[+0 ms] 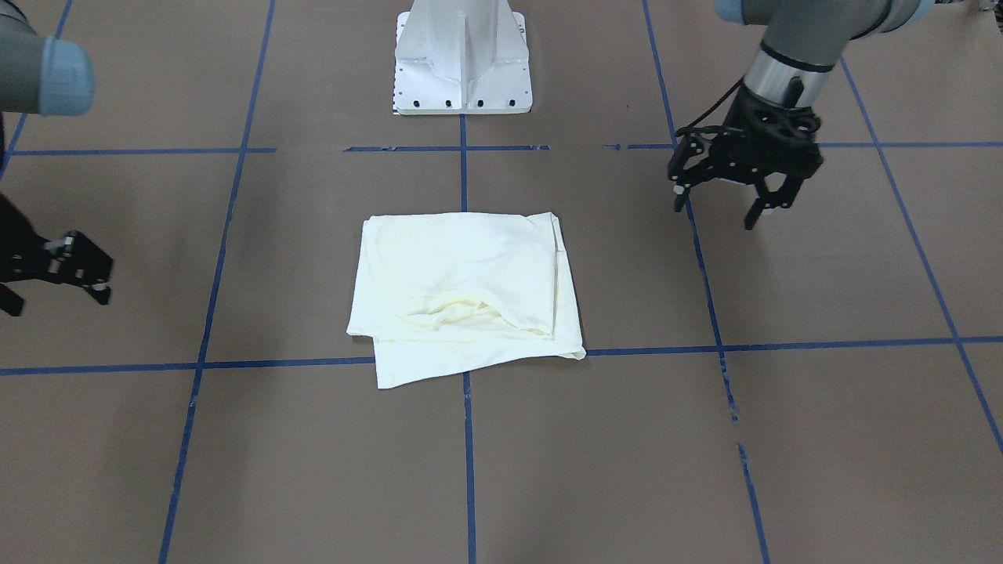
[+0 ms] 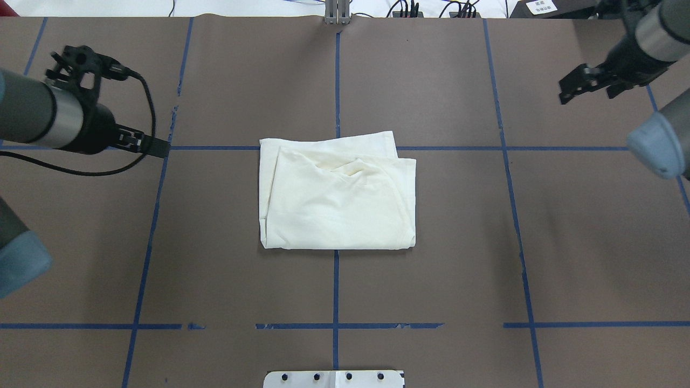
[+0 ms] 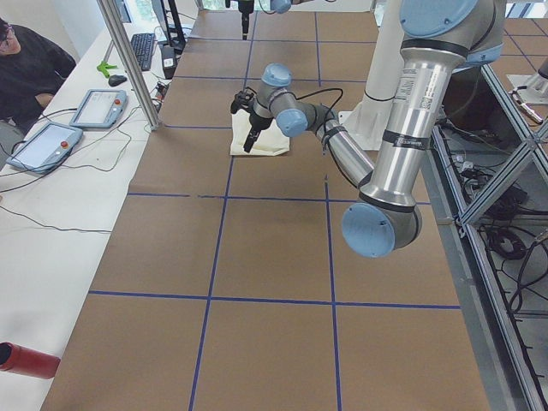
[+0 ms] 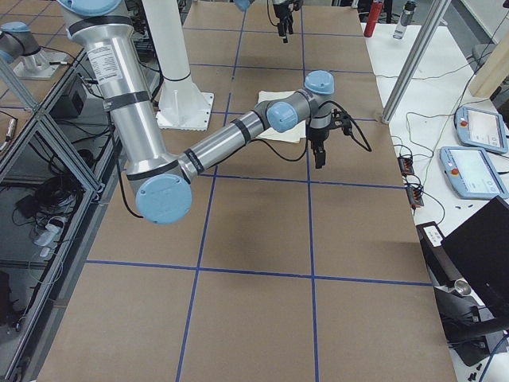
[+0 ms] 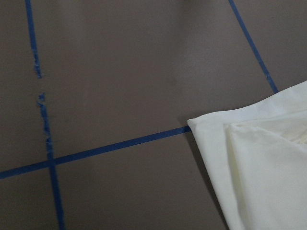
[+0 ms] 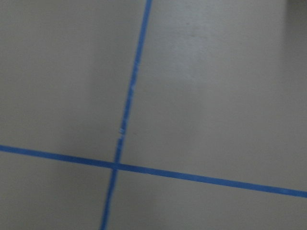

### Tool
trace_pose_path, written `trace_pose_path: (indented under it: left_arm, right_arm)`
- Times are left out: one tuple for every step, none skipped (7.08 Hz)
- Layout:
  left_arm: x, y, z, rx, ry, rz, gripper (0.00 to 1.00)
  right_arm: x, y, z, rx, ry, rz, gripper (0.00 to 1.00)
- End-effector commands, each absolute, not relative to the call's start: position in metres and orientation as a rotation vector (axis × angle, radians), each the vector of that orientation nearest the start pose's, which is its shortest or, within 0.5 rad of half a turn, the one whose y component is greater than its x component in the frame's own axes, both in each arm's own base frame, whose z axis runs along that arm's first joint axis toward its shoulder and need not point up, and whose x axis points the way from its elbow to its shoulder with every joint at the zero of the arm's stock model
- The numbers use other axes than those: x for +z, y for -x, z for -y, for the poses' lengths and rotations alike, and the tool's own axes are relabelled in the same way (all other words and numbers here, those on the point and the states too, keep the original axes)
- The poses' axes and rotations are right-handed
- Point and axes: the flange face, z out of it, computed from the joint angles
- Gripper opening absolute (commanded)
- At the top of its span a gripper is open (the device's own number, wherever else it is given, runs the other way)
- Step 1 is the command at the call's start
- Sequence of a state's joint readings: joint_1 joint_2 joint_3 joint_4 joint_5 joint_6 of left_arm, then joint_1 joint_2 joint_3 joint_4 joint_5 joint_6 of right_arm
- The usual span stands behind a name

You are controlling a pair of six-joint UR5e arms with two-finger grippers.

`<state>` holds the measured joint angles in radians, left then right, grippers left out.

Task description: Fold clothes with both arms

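Brown table [image 2: 215,280] | T-shirt [image 2: 337,199] folded, between left pincer [image 1: 715,216] and right pincer [image 1: 56,301], touching neither | both spread

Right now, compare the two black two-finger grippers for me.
The left gripper hangs nearer the folded cream-white shirt than the right gripper. The left gripper's wrist camera catches a shirt corner; the right gripper's sees only brown table and blue tape. Both are open, empty and off the shirt.

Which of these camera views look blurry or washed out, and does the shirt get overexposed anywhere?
Right wrist view: soft all over, the blue tape smeared and the table pale grey. Left wrist view: sharp, the shirt edges crisp. Overhead and front-facing views: in focus, but the shirt is bright, its creases faint.
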<state>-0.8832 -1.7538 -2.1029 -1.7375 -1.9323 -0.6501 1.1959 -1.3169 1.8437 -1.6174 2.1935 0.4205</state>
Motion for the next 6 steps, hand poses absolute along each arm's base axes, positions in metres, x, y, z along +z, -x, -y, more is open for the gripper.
trace_pose_path:
  left_arm:
    - [0.375, -0.122, 0.464, 0.347, -0.519, -0.668, 1.00]
    - [0.406, -0.065, 0.465, 0.400, -0.538, -0.605, 1.00]
    - [0.445, -0.016, 0.465, 0.421, -0.519, -0.573, 1.00]
    - [0.497, 0.006, 0.442, 0.364, -0.414, -0.669, 1.00]
    - [0.542, 0.005, 0.436, 0.333, -0.313, -0.742, 1.00]
    - [0.558, 0.019, 0.436, 0.295, -0.298, -0.740, 1.00]
  right_arm:
    - [0.495, 0.016, 0.520, -0.230, -0.202, 0.708, 1.00]
    - [0.531, -0.019, 0.495, -0.259, -0.180, 0.699, 1.00]
    - [0.564, -0.043, 0.468, -0.241, -0.144, 0.696, 1.00]
    - [0.606, -0.050, 0.416, -0.207, -0.088, 0.701, 1.00]
    - [0.640, -0.055, 0.377, -0.197, -0.075, 0.704, 1.00]
    - [0.654, -0.060, 0.359, -0.183, -0.073, 0.706, 1.00]
